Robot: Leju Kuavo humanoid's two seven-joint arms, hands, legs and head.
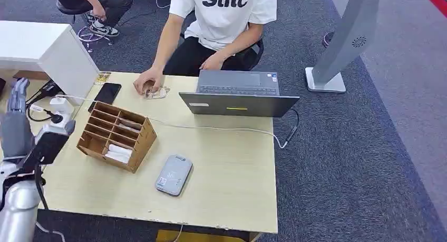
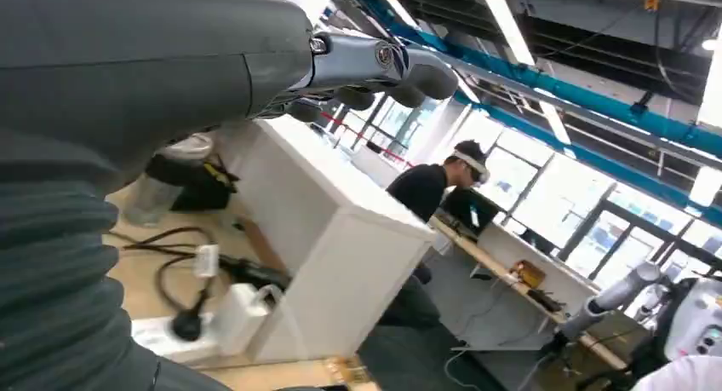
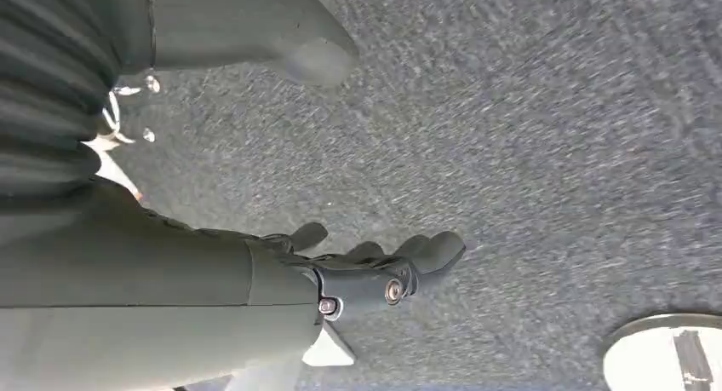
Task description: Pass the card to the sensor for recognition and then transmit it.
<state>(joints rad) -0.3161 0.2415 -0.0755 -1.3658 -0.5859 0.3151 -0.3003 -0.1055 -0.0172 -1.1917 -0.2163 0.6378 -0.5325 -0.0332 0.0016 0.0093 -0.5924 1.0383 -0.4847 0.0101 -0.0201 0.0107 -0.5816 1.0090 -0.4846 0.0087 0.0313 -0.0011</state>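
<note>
A grey card sensor (image 1: pixel 174 174) lies flat on the wooden table (image 1: pixel 232 184), near its front edge. Left of it stands a wooden slotted organizer (image 1: pixel 117 136) with white cards (image 1: pixel 118 153) in its near slots. My left hand (image 1: pixel 16 121) is raised at the table's left edge, beside the organizer, fingers (image 2: pixel 375 66) stretched out and holding nothing. My right hand (image 3: pixel 375 272) hangs over the grey carpet with its fingers apart and nothing in it.
A person in a white shirt (image 1: pixel 224 15) sits across the table, one hand (image 1: pixel 147 84) resting on a small item. An open laptop (image 1: pixel 238 94), a phone (image 1: pixel 107 93), a power strip with cables (image 1: pixel 58 107) and a white cabinet (image 1: pixel 47 49) are nearby.
</note>
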